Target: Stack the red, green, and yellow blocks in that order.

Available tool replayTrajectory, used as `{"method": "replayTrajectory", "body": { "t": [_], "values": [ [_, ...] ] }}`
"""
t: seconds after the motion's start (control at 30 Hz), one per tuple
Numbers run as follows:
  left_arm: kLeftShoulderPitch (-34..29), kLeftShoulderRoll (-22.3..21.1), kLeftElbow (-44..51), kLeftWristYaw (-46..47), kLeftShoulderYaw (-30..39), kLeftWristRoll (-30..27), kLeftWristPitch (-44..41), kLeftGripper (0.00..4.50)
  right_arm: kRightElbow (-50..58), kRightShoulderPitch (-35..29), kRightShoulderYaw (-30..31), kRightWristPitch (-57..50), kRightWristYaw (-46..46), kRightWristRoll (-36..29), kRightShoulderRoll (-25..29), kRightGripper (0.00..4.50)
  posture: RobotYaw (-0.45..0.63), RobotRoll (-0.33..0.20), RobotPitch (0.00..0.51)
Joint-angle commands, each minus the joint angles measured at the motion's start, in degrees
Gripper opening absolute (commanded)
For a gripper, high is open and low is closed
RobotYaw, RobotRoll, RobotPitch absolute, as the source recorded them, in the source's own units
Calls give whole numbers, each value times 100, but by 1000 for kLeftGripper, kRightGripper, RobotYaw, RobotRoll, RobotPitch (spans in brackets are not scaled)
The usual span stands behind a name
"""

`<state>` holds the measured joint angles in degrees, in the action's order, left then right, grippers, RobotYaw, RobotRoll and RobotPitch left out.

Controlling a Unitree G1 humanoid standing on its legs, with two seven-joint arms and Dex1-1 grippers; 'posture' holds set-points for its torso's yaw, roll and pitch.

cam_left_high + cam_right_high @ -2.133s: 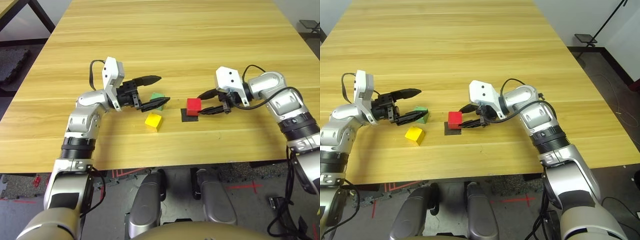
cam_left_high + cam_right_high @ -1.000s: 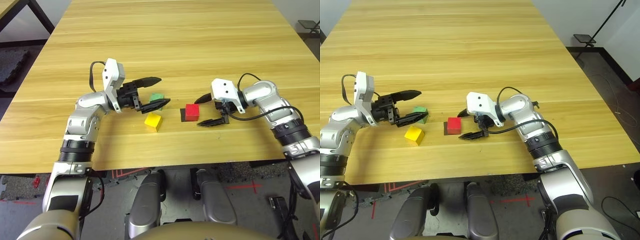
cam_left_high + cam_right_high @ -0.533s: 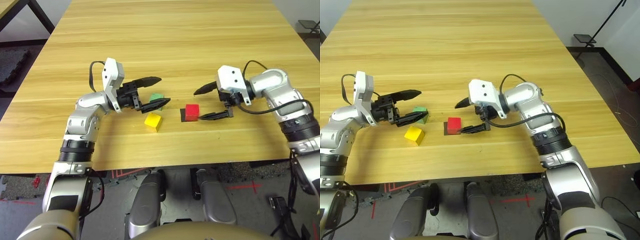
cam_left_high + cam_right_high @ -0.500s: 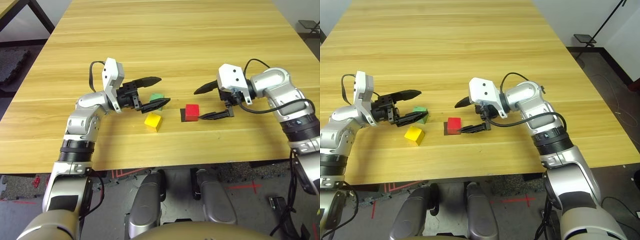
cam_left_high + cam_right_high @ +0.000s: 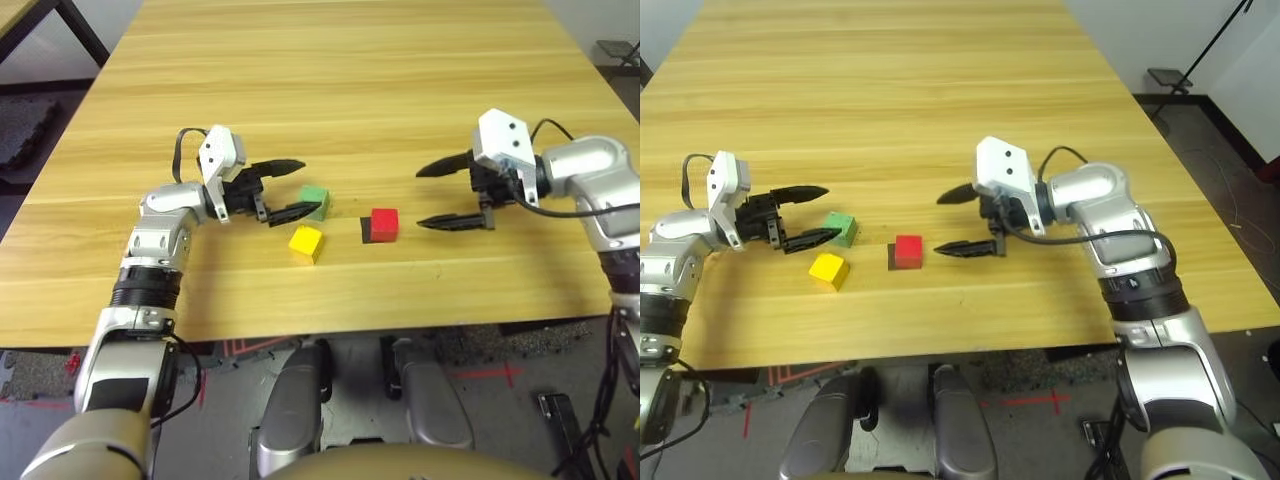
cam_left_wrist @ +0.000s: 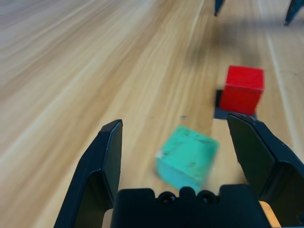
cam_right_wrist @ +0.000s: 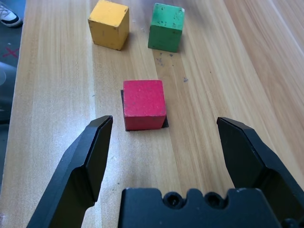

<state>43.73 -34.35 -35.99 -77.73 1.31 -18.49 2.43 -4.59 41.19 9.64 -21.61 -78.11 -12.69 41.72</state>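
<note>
Both silver forearms were extended forward, their wrists bent inward toward each other. The left gripper (image 5: 304, 188) stood open and empty, its two black fingers spread apart. The right gripper (image 5: 422, 197) was likewise open and empty, its fingers pointing toward the robot's left.

silver forearms (image 5: 150, 240), black ribbed bands (image 5: 146, 286), white wrist housings (image 5: 504, 141) with dark screws, loose black cables (image 5: 1090, 238).

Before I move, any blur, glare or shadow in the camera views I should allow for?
Left wrist view: green block soft-edged, a smeared shadow beyond the red block. Right wrist view: block edges crisper, pale sheen on the tabletop at picture left. Left eye view: even light, no strong glare over the blocks.
</note>
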Motion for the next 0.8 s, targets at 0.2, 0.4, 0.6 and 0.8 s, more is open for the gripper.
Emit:
{"method": "replayTrajectory", "body": {
  "t": [0.2, 0.4, 0.6, 0.8],
  "values": [
    [1001, -71, -1305, -1262, -313, 391, 547, 4500, 84, -148, -121, -31, 69, -122, 86, 4446, 196, -44, 225],
    [1305, -161, -1867, -1477, -841, 674, 1138, 4500, 117, -172, -188, -59, 81, -136, 154, 4446, 191, -42, 227],
    [1579, 51, -2398, -1477, -767, 821, 1533, 4500, 229, -265, -204, -107, 167, -207, 175, 4446, 170, -44, 232],
    [1507, 96, -2446, -1477, -1016, 813, 1708, 4500, 160, -269, -195, -77, 244, -198, 192, 4446, 160, -45, 235]
  ]
}}
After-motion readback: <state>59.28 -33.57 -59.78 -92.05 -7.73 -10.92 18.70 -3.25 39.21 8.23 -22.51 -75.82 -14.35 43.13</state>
